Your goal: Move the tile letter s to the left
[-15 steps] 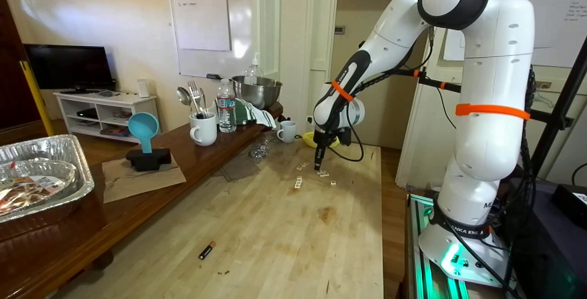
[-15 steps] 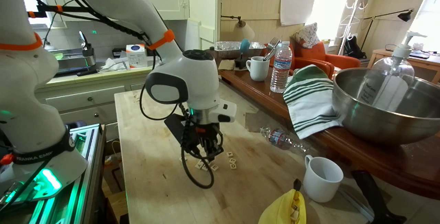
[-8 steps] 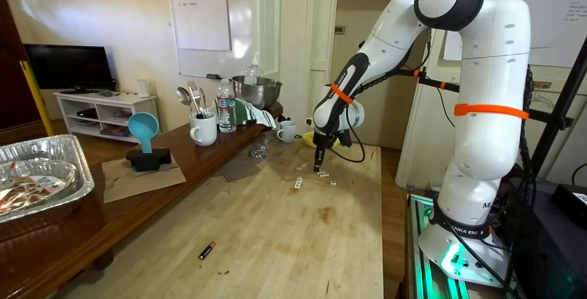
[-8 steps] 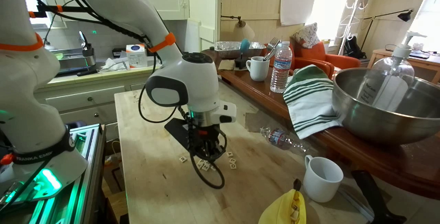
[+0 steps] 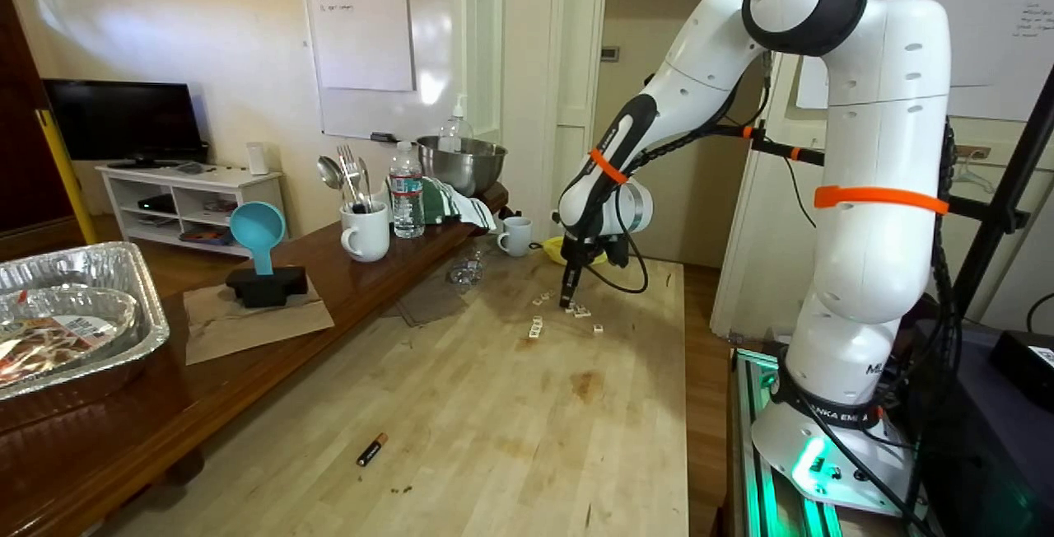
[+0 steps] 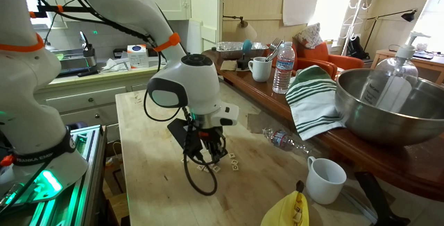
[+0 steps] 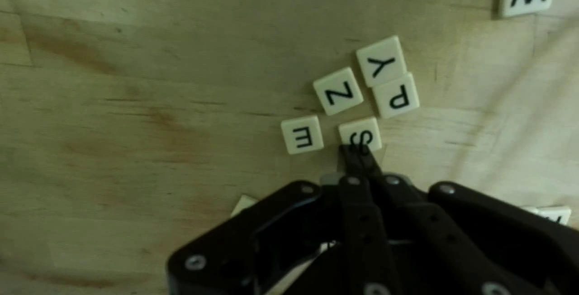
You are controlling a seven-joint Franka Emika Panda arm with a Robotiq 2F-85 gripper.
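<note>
As I apparently line up the push, my black two-fingered claw (image 7: 355, 148), clenched empty, partly masks the square cream S tile (image 7: 362, 130) on the pale wooden surface (image 7: 149, 177); gentle leftward pressure is needed next.

TV (image 5: 123, 119) on wht stand (image 5: 216, 180), cream wall (image 5: 214, 35)

Home: kitchen drawers (image 6: 81, 100), TV (image 5: 123, 121) on white stand (image 5: 230, 179), orange armchair (image 6: 319, 53).

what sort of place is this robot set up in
Most likely a home, perhaps where a kitchen and a living area meet. The signs in the exterior views are kitchen drawers, an orange armchair and a television.
</note>
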